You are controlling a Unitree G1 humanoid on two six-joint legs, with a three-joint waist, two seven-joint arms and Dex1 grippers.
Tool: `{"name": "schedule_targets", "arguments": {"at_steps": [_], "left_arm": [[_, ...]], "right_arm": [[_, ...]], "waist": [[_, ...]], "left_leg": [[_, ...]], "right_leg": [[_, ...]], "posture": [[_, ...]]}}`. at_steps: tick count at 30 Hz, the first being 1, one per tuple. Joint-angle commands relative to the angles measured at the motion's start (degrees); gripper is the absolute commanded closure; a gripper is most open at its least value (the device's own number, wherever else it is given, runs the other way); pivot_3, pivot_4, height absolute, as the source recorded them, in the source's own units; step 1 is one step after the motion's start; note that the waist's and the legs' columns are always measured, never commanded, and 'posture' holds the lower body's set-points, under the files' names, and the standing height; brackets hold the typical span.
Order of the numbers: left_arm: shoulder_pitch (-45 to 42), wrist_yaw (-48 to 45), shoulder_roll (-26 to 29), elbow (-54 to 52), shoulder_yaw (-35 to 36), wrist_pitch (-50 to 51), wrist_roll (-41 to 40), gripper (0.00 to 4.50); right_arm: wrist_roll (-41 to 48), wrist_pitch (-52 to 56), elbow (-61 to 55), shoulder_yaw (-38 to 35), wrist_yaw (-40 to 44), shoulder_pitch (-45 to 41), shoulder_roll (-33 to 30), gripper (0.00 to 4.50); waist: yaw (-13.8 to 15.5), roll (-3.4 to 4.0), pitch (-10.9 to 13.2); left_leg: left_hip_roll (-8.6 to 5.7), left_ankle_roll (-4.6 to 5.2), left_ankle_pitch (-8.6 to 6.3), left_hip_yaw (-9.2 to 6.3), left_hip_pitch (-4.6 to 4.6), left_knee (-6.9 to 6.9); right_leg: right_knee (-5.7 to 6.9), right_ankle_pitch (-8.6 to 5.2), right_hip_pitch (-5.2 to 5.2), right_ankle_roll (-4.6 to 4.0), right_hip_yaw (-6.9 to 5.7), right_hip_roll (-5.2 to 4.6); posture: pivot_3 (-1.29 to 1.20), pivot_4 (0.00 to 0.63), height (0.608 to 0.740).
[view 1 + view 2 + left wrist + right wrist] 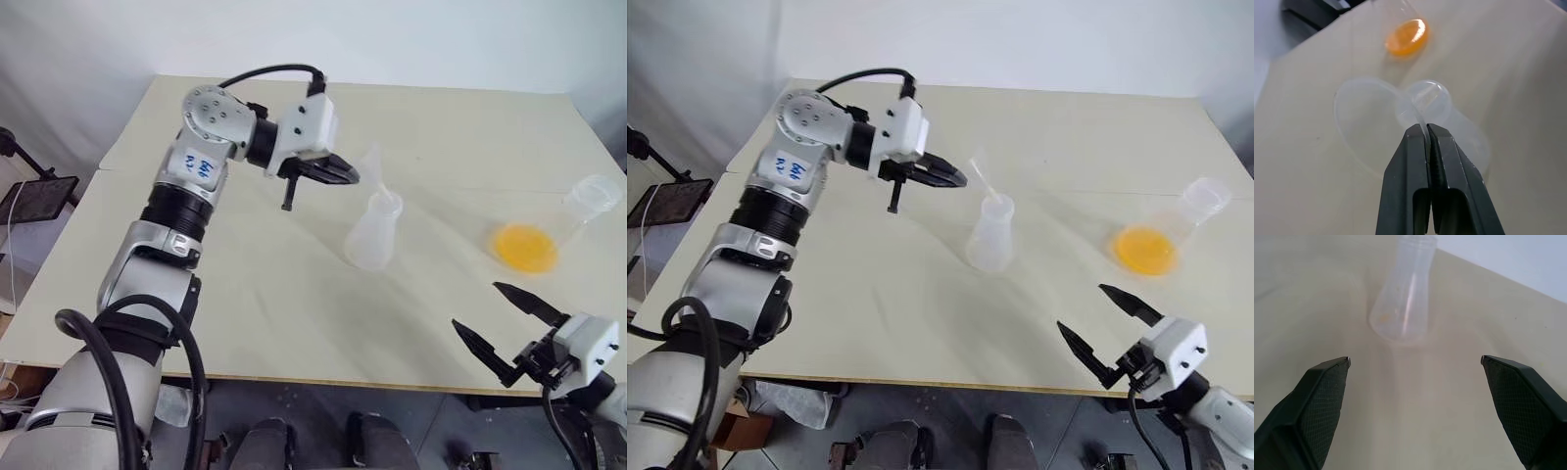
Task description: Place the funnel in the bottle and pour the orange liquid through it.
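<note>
Now we are on the first step: seating the funnel (1371, 122) in the bottle (372, 235). Our left gripper (338, 174) has its jaws clenched on the funnel's rim, holding it tilted just above and beside the bottle's neck, with its thin stem angling toward the mouth; we cannot tell whether the stem is already inside. The bottle stands upright mid-tabletop (294, 313). The orange liquid (526, 247) sits in the clearer flask (558, 230), which stands well apart to the right. Our right gripper (505, 328) hovers near the tabletop's front edge, jaws released and wide, holding nothing. Next, we judge, the funnel must be righted and lowered until it rests in the neck, then let go; only afterwards can the right gripper take the flask.
</note>
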Motion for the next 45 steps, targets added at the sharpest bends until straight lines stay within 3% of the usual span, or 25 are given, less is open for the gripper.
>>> {"name": "schedule_targets", "arguments": {"at_steps": [1, 16, 19, 31, 40, 45], "left_arm": [[-4.3, 2.6, -1.4, 3.7, 0.3, -5.0, 2.5, 4.46], [-8.5, 4.5, -5.3, 11.3, -1.8, -15.3, 10.2, 4.46], [-8.4, 4.7, -6.8, 11.8, -0.4, -13.0, 8.8, 3.8], [-4.1, -3.2, -7.4, 6.5, 6.5, -5.7, -0.3, 0.08], [8.2, -7.0, -0.9, 0.0, 15.5, 4.6, -10.3, 0.01], [23.4, -3.9, 5.1, -10.4, 22.2, 8.6, -15.9, 0.01]], "right_arm": [[-0.1, -1.4, -3.0, -1.2, -1.3, 0.8, 1.1, 0.0], [-1.0, -1.1, -3.1, 1.1, -2.7, -2.2, 1.6, 0.0], [-1.5, -1.5, -3.0, 1.7, -3.2, -2.8, 2.1, 0.0], [-2.1, -2.0, -2.0, 1.4, -4.4, -3.9, 3.0, 0.0], [2.6, -0.4, -2.3, -3.4, -8.3, -3.0, 5.4, 0.0], [4.5, -1.6, -1.5, -8.7, -13.9, -1.7, 9.7, 0.0]], "waist": [[0.1, -0.02, 0.0], [0.2, -0.05, 0.0], [0.2, -0.05, 0.0], [0.1, -0.05, 0.0], [-0.1, -0.03, 0.0], [-0.3, 0.02, 0.0]], "left_leg": [[-0.02, 0.02, 0.01, 0.0, -0.01, 0.0], [-0.1, 0.09, 0.04, -0.09, -0.06, 0.01], [-0.11, 0.1, 0.05, -0.09, -0.06, 0.01], [-0.1, 0.11, 0.05, -0.13, -0.08, 0.02], [-0.08, 0.1, 0.05, -0.19, -0.01, 0.07], [-0.08, 0.08, 0.04, -0.22, 0.06, 0.08]], "right_leg": [[0.0, 0.0, 0.0, 0.0, 0.01, -0.02], [0.0, 0.0, -0.01, 0.01, -0.07, -0.11], [0.01, 0.01, -0.01, 0.01, -0.08, -0.12], [0.07, 0.01, -0.02, 0.01, -0.11, -0.11], [0.3, 0.01, -0.03, 0.01, -0.11, -0.14], [0.45, 0.0, -0.04, 0.0, 0.01, -0.21]], "posture": [[0.0, 0.15, 0.74], [0.0, 0.15, 0.74], [0.0, 0.15, 0.74], [0.0, 0.15, 0.74], [0.0, 0.15, 0.74], [0.0, 0.15, 0.74]]}}
